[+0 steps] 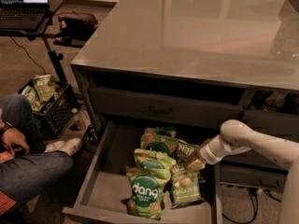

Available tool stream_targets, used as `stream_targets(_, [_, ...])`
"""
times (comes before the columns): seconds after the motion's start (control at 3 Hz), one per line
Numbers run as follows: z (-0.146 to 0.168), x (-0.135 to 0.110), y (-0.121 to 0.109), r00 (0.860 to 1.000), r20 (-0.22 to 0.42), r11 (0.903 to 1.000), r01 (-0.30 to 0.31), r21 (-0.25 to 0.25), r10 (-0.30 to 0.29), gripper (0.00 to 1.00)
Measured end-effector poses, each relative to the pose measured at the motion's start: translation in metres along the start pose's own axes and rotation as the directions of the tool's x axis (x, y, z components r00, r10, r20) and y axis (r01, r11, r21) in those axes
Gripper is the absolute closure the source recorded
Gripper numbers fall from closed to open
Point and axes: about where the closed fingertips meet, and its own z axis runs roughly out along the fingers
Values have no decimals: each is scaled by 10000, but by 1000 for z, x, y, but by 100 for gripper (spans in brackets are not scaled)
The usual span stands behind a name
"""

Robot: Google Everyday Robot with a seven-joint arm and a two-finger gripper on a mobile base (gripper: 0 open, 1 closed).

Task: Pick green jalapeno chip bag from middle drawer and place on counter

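The middle drawer [100, 190] is pulled out below the counter [196, 31]. Several chip bags lie in it. The dark olive green jalapeno chip bag [185, 188] lies at the drawer's right side, its pale lettering facing up. Brighter green "dang" bags [145, 191] lie to its left and partly overlap it. My gripper [194, 164] reaches in from the right on a white arm and sits low over the upper part of the jalapeno bag, touching or nearly touching it. The bag's top end is visible beyond the gripper.
A closed drawer front with a metal pull [161, 109] sits just above the open drawer. A seated person's legs [28, 164] are at the left, close to the drawer's left side. A black crate of bags [46, 101] and a laptop stand [28, 13] are further left.
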Motion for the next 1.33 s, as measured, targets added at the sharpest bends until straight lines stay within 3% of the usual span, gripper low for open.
stream_targets(0.33, [0,0,0,10000,0,10000,0,-1,0,88])
stream_targets(0.67, [-7,-4,-1,10000,95,9999,-7,-104,8,100])
stream_targets(1.33, [-64,-26,5,9985,532,9980,138,-622,-105,100])
